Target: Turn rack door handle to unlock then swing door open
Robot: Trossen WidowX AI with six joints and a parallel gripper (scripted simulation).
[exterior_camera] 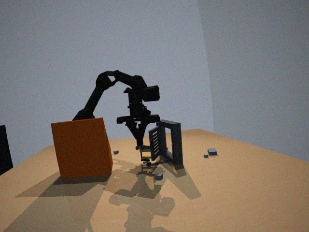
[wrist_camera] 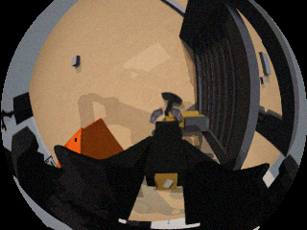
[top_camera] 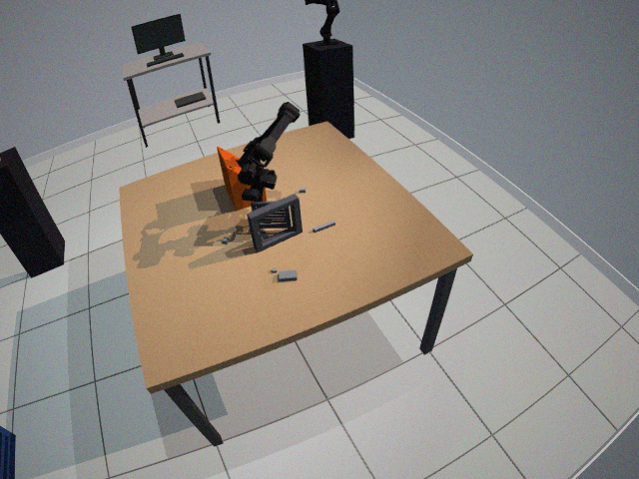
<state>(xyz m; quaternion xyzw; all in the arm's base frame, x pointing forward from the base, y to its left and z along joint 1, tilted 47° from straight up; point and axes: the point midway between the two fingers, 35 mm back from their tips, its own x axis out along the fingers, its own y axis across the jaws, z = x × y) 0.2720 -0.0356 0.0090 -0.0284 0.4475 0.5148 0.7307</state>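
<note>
The rack door point(exterior_camera: 155, 143) point(wrist_camera: 225, 96), a dark slatted panel, stands partly open, swung out of its grey frame point(top_camera: 253, 232) point(exterior_camera: 176, 144) point(wrist_camera: 288, 72) toward the arm's side. Its slats also show through the frame in the top view. The upright handle point(exterior_camera: 141, 155) point(wrist_camera: 166, 181) stands off the door's free edge on yellow brackets. My gripper point(exterior_camera: 140, 146) point(wrist_camera: 167, 142) points down and is shut on the handle. The fingers hide much of the handle, and I cannot tell exactly how far it is turned.
A tall orange block point(top_camera: 232, 180) point(exterior_camera: 82, 147) point(wrist_camera: 101, 139) stands close beside the arm. Small grey blocks point(top_camera: 287, 275) point(exterior_camera: 158, 176) point(wrist_camera: 76, 60) lie around the rack, and a thin grey bar point(top_camera: 323, 227) lies beside the frame on the wooden table point(top_camera: 360, 206).
</note>
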